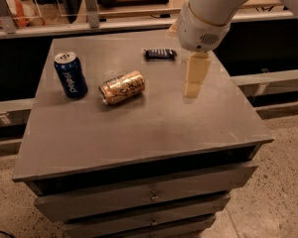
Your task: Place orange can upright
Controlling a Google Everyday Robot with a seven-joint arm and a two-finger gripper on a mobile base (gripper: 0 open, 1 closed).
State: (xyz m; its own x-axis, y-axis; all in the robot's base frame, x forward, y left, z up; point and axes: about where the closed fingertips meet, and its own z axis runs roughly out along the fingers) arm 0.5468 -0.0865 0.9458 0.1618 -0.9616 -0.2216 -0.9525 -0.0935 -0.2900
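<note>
- Grey bench (pixel 139 133) fills most of my view. It has drawers (pixel 151 196) stacked down its front and speckled floor (pixel 278 182) at the lower right. A rail with clutter I cannot make out runs behind it.
- My claw (pixel 190 92) hangs pointing down at a tilt over the right half of the bench. It is pale cream and sits below the bulky white wrist housing of the arm (pixel 206 19), which comes in from the top right. From this angle I cannot tell whether the claw is released or clenched.
- Closest to the claw is a small dark flat object (pixel 160 54). It lies behind the claw and a little to the left, near the back edge of the bench.
- Further left, the orange can (pixel 121 87) lies on its side around the middle of the bench, with bare surface between it and the claw.
- Its long axis lies flat on the bench and runs from lower left to upper right in my view. One round end faces left and slightly toward the front edge. The other end points toward the back right, roughly at the dark object. I cannot tell which end is the top.
- Furthest out, a blue can (pixel 70 75) stands upright near the left edge. It is just beside the orange can and not touching it.
</note>
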